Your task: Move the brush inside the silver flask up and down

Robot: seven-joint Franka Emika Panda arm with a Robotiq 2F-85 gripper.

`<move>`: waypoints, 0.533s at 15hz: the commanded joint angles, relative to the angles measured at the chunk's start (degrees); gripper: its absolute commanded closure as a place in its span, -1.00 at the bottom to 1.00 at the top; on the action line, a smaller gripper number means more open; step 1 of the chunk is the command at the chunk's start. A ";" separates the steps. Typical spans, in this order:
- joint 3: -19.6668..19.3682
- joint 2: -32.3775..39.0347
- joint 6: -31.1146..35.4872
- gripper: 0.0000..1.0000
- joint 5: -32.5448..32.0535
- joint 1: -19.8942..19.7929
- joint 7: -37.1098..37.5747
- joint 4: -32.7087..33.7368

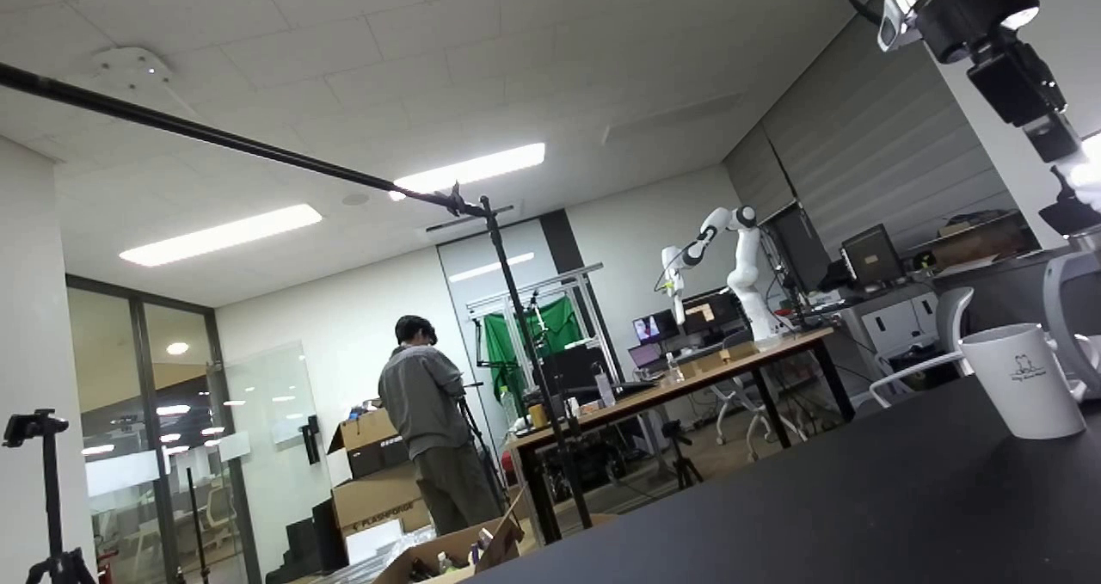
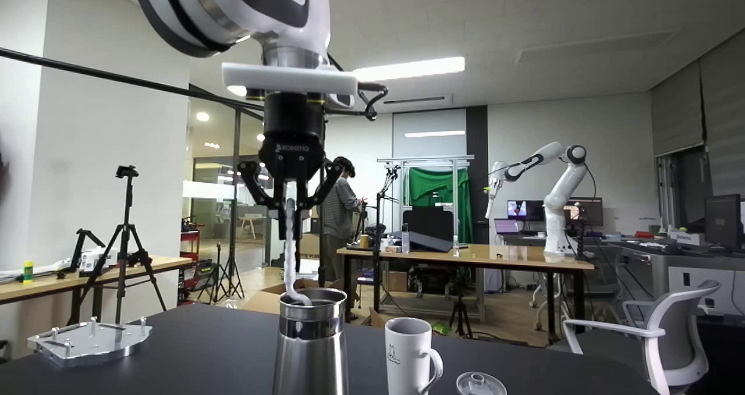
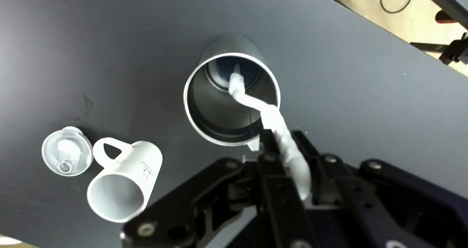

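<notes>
Right now my fingers (image 3: 271,167) are close together, with just enough of a gap for the white brush (image 3: 270,118), which I hold pinched near its upper end. Its twisted shaft hangs down to a bend at the mouth of the silver flask (image 2: 312,360), and the lower part reaches inside; whether it touches the wall or the bottom I cannot tell. The flask stands upright beneath me on the dark counter (image 2: 215,348). Near it but apart, a white mug (image 2: 401,354) stands upright, and a clear lid (image 3: 67,153) lies just beside the mug's handle. Across the flask from the mug sits a metal plate (image 2: 93,342) with short pegs. Farther back, both exterior views show a person (image 2: 336,209) and another white robot arm (image 2: 564,188).
</notes>
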 commanded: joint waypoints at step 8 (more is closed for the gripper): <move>-0.03 -2.38 -4.15 0.92 -0.50 -0.54 -0.24 5.71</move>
